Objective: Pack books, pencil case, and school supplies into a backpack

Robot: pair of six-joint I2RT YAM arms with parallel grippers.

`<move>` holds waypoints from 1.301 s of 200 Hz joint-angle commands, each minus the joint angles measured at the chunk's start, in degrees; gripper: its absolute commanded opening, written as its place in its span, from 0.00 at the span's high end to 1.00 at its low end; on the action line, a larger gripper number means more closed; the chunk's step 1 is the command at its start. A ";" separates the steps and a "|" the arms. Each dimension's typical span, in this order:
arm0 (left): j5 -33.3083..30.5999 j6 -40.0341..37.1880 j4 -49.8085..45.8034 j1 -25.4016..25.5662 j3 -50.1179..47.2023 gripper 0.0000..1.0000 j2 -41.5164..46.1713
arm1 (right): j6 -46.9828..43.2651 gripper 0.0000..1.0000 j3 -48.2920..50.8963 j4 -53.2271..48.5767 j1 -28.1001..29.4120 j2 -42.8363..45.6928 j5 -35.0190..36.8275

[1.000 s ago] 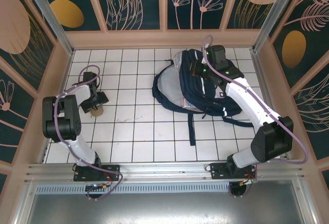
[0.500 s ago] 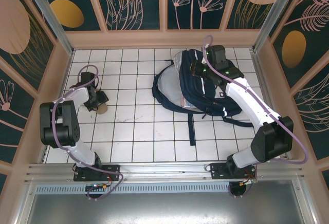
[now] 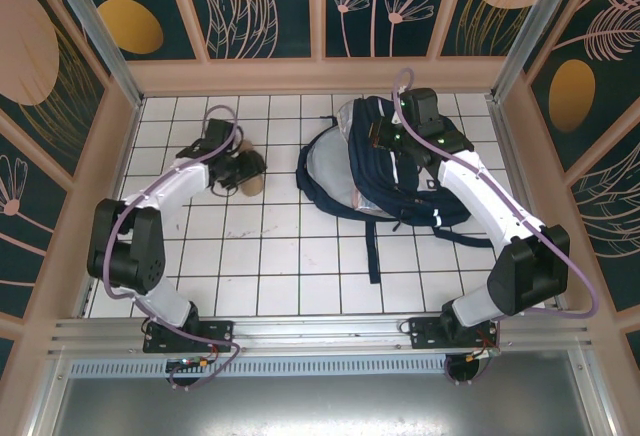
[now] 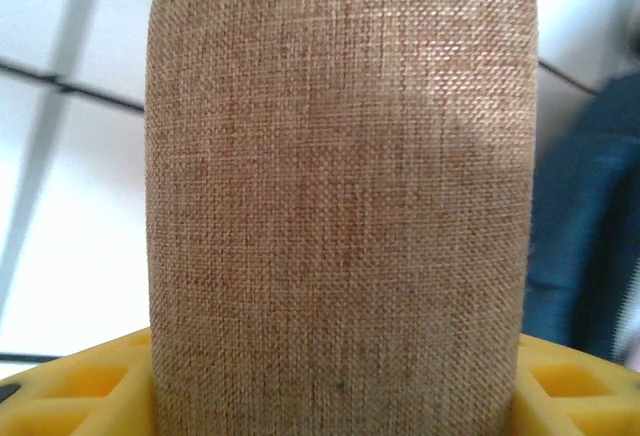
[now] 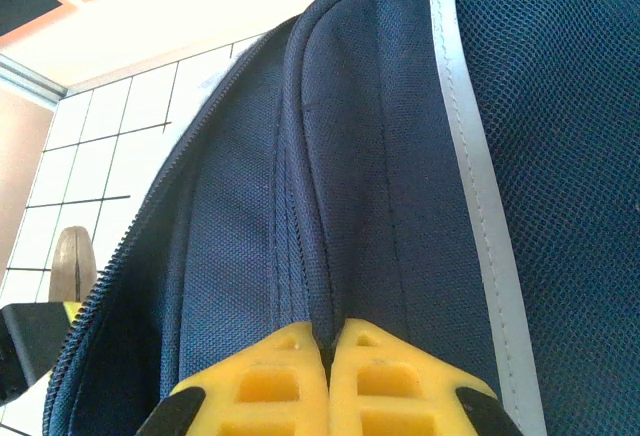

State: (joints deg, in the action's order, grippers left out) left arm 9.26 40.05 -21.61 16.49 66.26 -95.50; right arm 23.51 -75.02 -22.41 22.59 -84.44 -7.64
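Note:
A tan woven pencil case [image 4: 335, 206] sits between my left gripper's yellow fingers [image 4: 80, 388]; the left gripper [image 3: 238, 170] is shut on it, left of the backpack. The pencil case [image 3: 253, 172] points front to back beside the navy-blue backpack [image 3: 405, 191], which lies at the back right with its pale lining [image 3: 328, 171] showing at the open left side. My right gripper [image 3: 386, 136] is shut on a fold of the backpack's [image 5: 400, 156] top fabric, its fingers [image 5: 290, 376] pressed together beside a white reflective stripe [image 5: 475, 176]. The books and school supplies are hidden.
A dark strap [image 3: 373, 251] trails from the backpack toward the near edge. Wooden walls [image 3: 115, 156] border the white tiled table [image 3: 270, 256] on three sides. In the right wrist view the pencil case [image 5: 72, 261] appears past the backpack's left edge.
My left gripper closed on the pencil case at the table's left side and carried it right and farther back, toward the backpack. The right arm has stayed still, gripping the fabric.

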 commanded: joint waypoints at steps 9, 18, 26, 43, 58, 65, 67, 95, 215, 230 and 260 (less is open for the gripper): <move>2.43 3.84 2.77 8.00 7.88 0.39 -5.55 | 1.21 1.00 -0.53 1.85 0.31 0.59 -0.53; 2.55 4.44 3.05 10.32 10.22 0.39 -7.26 | 1.28 1.00 -0.49 1.85 0.27 0.62 -0.47; 2.82 4.91 3.21 12.19 12.39 0.39 -8.93 | 1.28 1.00 -0.49 1.85 0.27 0.61 -0.53; 2.96 4.95 2.67 15.85 17.29 0.40 -12.87 | 1.35 1.00 -0.39 1.85 0.27 0.73 -0.53; 3.16 5.04 2.34 18.18 21.09 0.40 -16.26 | 1.37 1.00 -0.30 1.72 0.31 0.86 -0.45; 3.14 5.17 2.02 18.91 22.72 0.40 -17.90 | 1.37 1.00 -0.34 1.69 0.32 0.86 -0.45; 3.14 5.24 1.90 19.19 23.22 0.40 -18.36 | 1.37 1.00 -0.31 1.63 0.28 0.90 -0.45; 2.18 5.38 1.32 21.10 27.49 0.40 -23.26 | 1.38 1.00 -0.23 1.50 0.34 1.17 -0.40; -2.57 3.78 -4.52 21.21 30.46 0.02 -23.32 | 1.37 1.00 0.07 1.66 0.35 -0.02 -1.02; -3.72 3.62 -5.99 21.21 30.47 0.01 -21.64 | 1.45 1.00 0.37 1.76 0.36 -0.28 -1.24; -8.60 2.95 -10.88 20.81 29.38 0.01 -17.43 | 1.78 0.98 1.77 2.24 0.66 -0.59 -1.74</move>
State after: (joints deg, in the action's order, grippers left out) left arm 6.02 44.29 -26.13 37.93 95.26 -118.32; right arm 24.38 -74.72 -22.24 22.61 -84.60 -7.88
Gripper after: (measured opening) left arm 0.986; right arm 0.055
